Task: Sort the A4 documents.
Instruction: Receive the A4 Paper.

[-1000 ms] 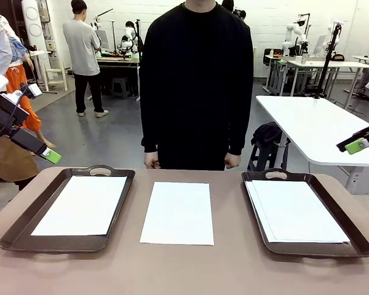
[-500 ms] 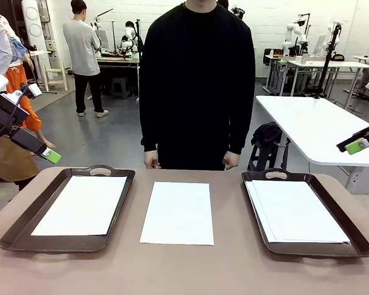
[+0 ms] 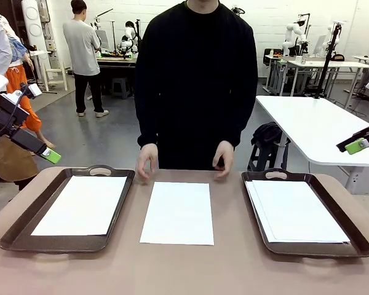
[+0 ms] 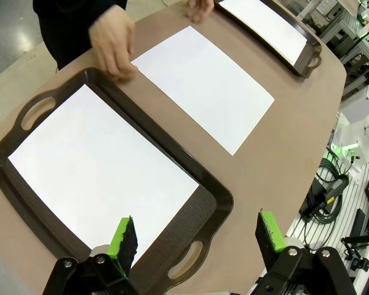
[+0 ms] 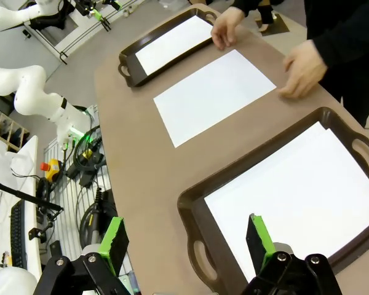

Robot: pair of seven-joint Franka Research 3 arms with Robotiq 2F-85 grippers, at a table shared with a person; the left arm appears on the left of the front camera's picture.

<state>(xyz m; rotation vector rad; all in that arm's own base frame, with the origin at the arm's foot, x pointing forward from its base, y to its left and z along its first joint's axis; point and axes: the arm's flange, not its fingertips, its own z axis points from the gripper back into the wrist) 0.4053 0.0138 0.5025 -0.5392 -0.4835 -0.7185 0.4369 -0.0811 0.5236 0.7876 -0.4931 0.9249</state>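
the person's hands (image 3: pixel 147 161) have come up to the middle sheet (image 3: pixel 178 212), so i keep both grippers (image 4: pixel 197 232) (image 5: pixel 183 239) apart, clear of the trays (image 3: pixel 114 215)

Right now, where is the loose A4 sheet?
In the front view, the loose A4 sheet lies mid-table between the left tray and right tray, just below the person's hands.

Brown surface (image 3: pixel 184 270), rounded corners, matte.
Dark brown tray (image 3: pixel 24 228), left side, cut-out handles at near and far ends.
Dark brown tray (image 3: pixel 347 221), right side, same make, well apart from first.
White table (image 3: pixel 320 126) behind, right.
Dark bag (image 3: pixel 267 134) on stool beside it.
Grey floor (image 3: pixel 104 138).
Bystander in grey shirt (image 3: pixel 83 43), far left, back turned.
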